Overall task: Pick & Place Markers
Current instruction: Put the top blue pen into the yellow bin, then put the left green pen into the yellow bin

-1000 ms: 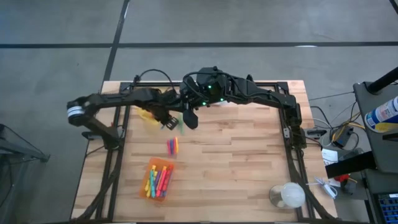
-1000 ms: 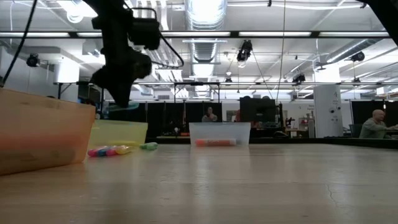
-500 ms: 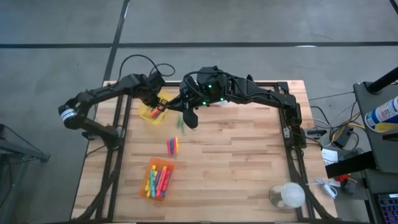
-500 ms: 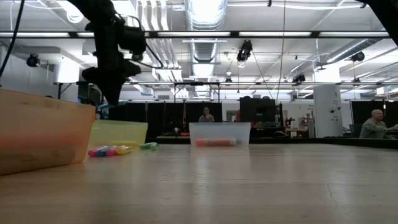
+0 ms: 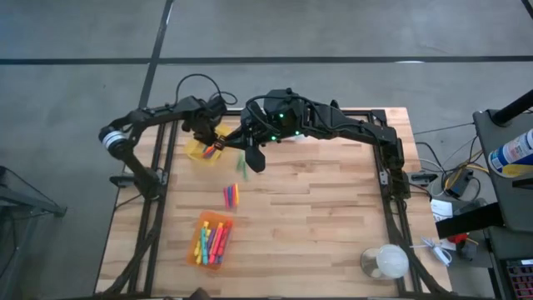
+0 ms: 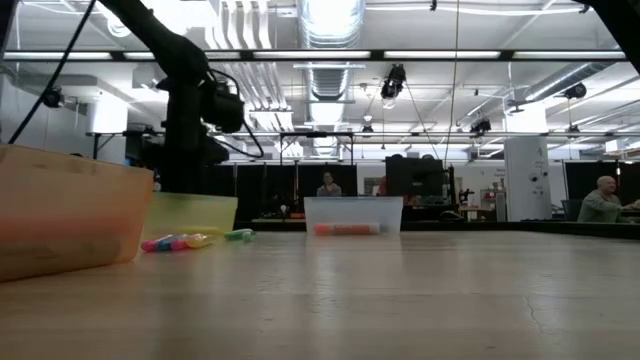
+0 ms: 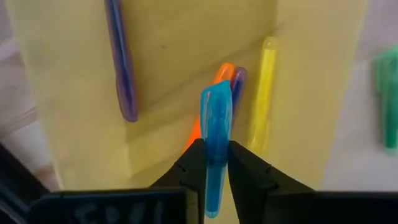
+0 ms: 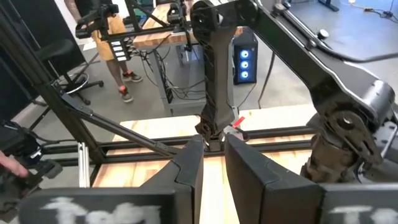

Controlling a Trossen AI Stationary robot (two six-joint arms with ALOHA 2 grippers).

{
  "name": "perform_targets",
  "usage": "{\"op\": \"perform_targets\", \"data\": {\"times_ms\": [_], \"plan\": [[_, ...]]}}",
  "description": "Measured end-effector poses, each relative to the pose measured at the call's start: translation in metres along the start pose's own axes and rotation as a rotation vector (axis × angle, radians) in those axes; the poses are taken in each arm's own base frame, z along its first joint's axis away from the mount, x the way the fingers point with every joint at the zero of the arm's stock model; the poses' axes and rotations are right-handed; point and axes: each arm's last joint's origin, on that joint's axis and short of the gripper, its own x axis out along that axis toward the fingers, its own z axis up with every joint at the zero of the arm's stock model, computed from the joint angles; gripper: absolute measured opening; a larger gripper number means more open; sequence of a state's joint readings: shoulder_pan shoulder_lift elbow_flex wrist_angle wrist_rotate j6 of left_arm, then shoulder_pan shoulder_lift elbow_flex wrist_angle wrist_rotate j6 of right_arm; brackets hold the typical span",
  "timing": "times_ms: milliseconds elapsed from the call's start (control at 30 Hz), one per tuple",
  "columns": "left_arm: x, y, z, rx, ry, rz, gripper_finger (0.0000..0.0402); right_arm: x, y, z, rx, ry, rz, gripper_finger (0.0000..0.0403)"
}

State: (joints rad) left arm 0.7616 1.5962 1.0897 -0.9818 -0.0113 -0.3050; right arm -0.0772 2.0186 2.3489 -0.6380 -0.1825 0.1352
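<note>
My left gripper (image 5: 215,147) hangs over the yellow bin (image 5: 202,151), shut on a blue marker (image 7: 216,118). In the left wrist view the yellow bin (image 7: 168,68) holds purple (image 7: 120,59), orange (image 7: 221,74) and yellow (image 7: 264,87) markers. A green marker (image 5: 242,167) lies on the wood beside the bin. A small bunch of markers (image 5: 231,196) lies mid-table. Several more fill the orange bin (image 5: 212,242). My right gripper (image 5: 254,160) waits just right of the yellow bin, nearly shut and holding nothing (image 8: 213,162). My left gripper pinches the blue marker between its two fingers (image 7: 194,163), around the middle of the barrel (image 7: 215,146). The fingers point down from above, and the marker lies along them. Its free end (image 7: 216,93) sticks out past the fingertips, lifted clear above the yellow bin's floor.
In the low view a clear bin (image 6: 353,215) with an orange marker in it stands far back; the orange bin (image 6: 70,210) fills the near left. A clear round container (image 5: 385,262) sits at the near right corner. The two arms stand close together over the far left.
My left gripper has moved from beside the green marker toward the table's far left, over the yellow bin, and has come down toward it. The arm's elbow has swung toward the far edge. My right arm has kept still.
</note>
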Motion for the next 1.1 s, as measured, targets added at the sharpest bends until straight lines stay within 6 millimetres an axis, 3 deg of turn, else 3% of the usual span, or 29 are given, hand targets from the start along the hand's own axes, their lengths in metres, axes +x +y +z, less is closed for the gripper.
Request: {"op": "perform_targets", "data": {"times_ms": [233,467,800,1100], "plan": [[0.007,0.0,0.001,-0.01,0.026,0.019,0.0102,0.0,0.0,0.0,0.001,0.001,0.0,0.0057],[-0.015,-0.003,-0.004,-0.049,-0.014,-0.064,0.0111,0.0,0.0,0.0,0.0,0.001,0.0,0.0057],[-0.063,-0.041,-0.009,-0.027,-0.183,-0.275,0.0112,-0.011,0.001,0.006,-0.017,-0.023,-0.001,0.0057],[-0.066,-0.078,-0.008,0.003,-0.232,-0.417,0.0112,-0.032,0.005,0.018,-0.04,-0.068,0.0,0.0056]]}}
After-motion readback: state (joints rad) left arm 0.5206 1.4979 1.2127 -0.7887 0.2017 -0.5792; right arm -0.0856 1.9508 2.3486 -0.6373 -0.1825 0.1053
